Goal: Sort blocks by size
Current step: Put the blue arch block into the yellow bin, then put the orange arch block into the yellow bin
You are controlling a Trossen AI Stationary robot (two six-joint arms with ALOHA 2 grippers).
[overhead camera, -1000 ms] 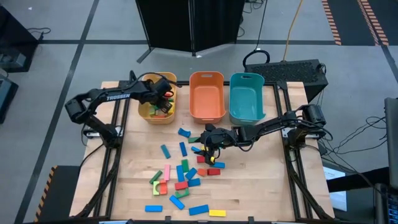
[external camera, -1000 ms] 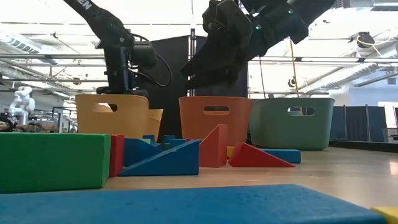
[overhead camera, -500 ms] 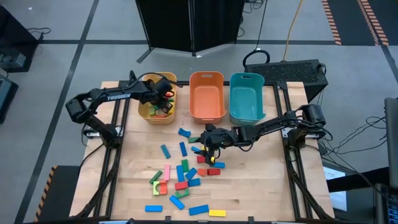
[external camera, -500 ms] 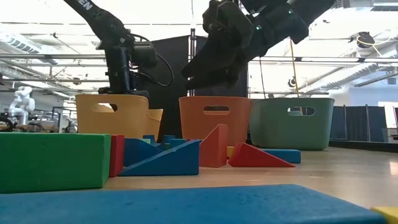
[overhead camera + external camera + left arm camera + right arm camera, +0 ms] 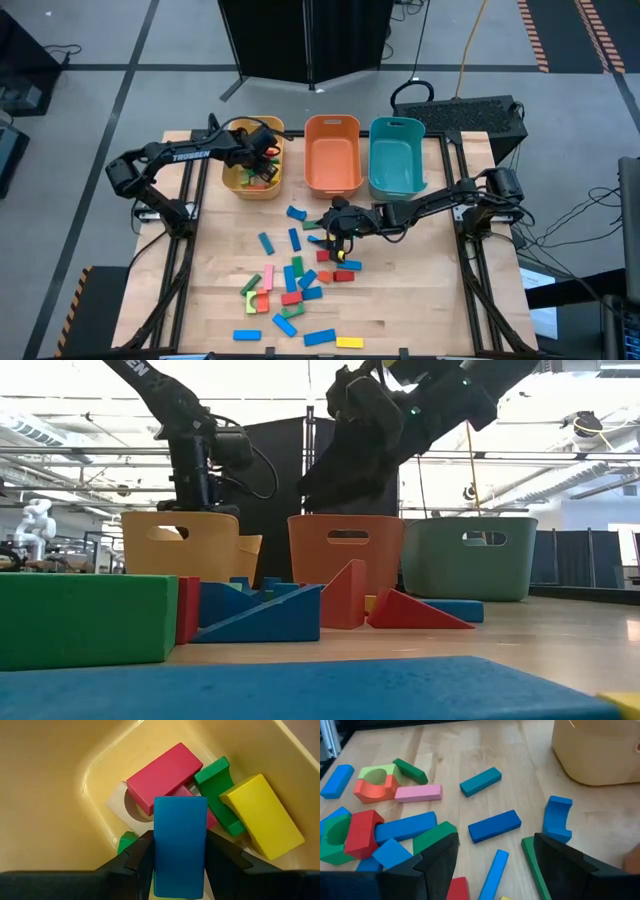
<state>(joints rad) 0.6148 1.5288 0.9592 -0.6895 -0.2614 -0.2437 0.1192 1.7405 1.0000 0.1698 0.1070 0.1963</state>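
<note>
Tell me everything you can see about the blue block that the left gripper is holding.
The blue block is a plain rectangular bar with flat faces and square edges, painted a solid mid blue; it looks like painted wood. The left gripper is shut on it, one dark finger pressed to each long side, so it hangs above the inside of the yellow bin. Below it lie a red block, a green piece and a yellow block; whether it touches them cannot be told.

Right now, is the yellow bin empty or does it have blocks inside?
Not empty. The yellow bin holds a red block, a green one and a yellow one.
</note>
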